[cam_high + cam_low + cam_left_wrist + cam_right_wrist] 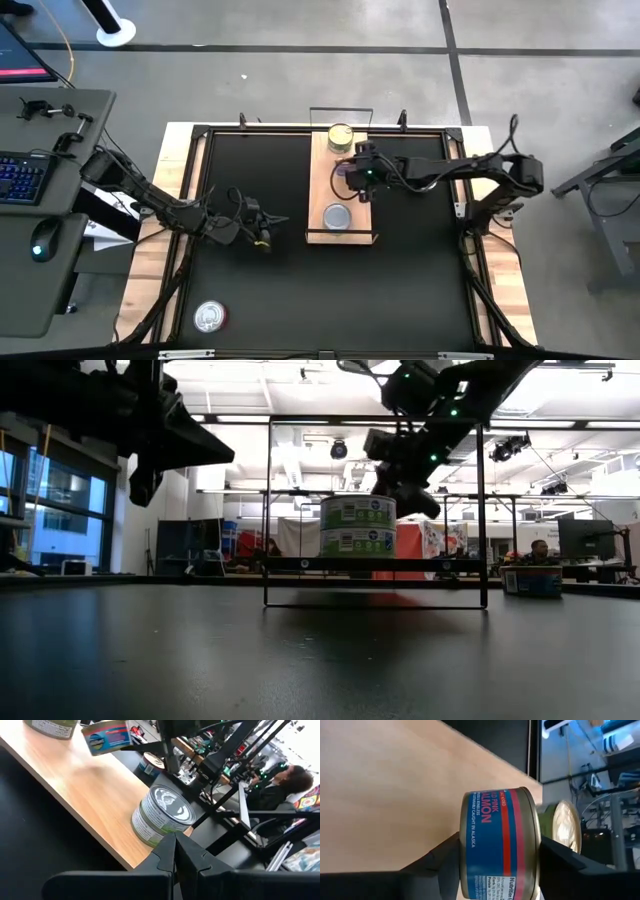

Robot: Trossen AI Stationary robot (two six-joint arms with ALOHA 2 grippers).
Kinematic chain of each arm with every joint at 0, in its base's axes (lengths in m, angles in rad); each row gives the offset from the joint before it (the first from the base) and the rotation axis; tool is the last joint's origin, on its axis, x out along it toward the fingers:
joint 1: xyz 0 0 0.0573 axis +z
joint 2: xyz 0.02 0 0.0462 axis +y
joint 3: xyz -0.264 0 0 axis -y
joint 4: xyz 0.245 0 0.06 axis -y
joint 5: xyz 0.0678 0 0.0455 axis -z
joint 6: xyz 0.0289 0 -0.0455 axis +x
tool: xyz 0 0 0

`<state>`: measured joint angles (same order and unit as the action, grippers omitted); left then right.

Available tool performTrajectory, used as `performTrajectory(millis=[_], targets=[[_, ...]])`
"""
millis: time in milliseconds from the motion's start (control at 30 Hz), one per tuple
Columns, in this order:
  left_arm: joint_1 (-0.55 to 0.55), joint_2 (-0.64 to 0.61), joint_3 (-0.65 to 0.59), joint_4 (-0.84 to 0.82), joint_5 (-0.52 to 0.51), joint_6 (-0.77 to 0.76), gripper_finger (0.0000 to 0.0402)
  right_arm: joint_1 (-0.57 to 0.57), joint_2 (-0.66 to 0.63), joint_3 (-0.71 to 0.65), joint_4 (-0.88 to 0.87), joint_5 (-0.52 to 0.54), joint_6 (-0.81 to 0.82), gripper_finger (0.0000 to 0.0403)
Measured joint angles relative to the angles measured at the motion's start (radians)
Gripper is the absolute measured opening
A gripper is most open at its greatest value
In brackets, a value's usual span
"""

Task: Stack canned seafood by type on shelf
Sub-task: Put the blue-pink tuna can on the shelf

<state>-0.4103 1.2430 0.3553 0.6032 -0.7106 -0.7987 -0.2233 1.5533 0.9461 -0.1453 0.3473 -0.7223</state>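
Observation:
The light-wood shelf (322, 190) lies on the black table. At its far end two green-labelled tins are stacked (357, 527), the upper one showing a gold lid (340, 135). A silver-lidded green tin (337, 216) (162, 815) rests on another green tin at the shelf's near end. My right gripper (352, 172) (500, 865) hangs over the middle of the shelf, shut on a blue-and-red salmon tin (497, 842) (107, 737). My left gripper (268, 238) (175, 852) is shut on nothing and hovers over the table left of the shelf. My right gripper pinches the salmon tin between its two fingers, one finger (560, 862) against the lid end and the other (442, 862) against the base end (465, 845). It comes roughly level from the table's right side. The tin is lifted clear above the shelf's wood (395, 795).
One more silver-lidded tin (210, 317) stands on the table near its near left corner. Black wire rails (375, 510) rise at the shelf's short ends. A desk with a keyboard (22, 178) and a mouse sits left of the table. People show in the room beyond.

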Motion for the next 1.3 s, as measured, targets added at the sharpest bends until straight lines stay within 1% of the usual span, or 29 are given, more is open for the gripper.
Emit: performTrajectory(millis=[200, 300, 367, 500, 700, 900, 1100, 1300], targets=[[0.000, 0.000, 0.000, -0.006, 0.022, 0.059, 0.0000, 0.000, 0.072, 0.032, 0.025, 0.010, -0.011, 0.0206], [0.000, 0.000, 0.000, -0.007, 0.073, 0.086, 0.0000, 0.006, 0.078, 0.035, 0.021, 0.052, 0.012, 0.0208], [0.000, 0.000, 0.000, -0.010, 0.102, 0.099, 0.0000, 0.007, 0.078, 0.035, 0.024, 0.054, 0.013, 0.0209], [0.000, 0.000, 0.000, -0.022, 0.129, 0.103, 0.0000, 0.015, 0.078, 0.035, 0.065, 0.053, 0.039, 0.0209], [0.000, 0.000, 0.000, -0.034, 0.133, 0.103, 0.0000, 0.016, 0.078, 0.035, 0.090, 0.036, 0.045, 0.0212], [0.000, 0.000, 0.000, -0.043, 0.133, 0.104, 0.0000, 0.016, 0.078, 0.035, 0.082, 0.000, 0.019, 0.0224], [0.000, 0.000, 0.000, -0.049, 0.133, 0.104, 0.0000, 0.016, 0.078, 0.035, 0.055, 0.026, 0.079, 0.0225], [0.000, 0.000, 0.000, -0.062, 0.133, 0.097, 0.0000, 0.039, 0.078, 0.035, 0.031, 0.010, 0.159, 0.0226]])
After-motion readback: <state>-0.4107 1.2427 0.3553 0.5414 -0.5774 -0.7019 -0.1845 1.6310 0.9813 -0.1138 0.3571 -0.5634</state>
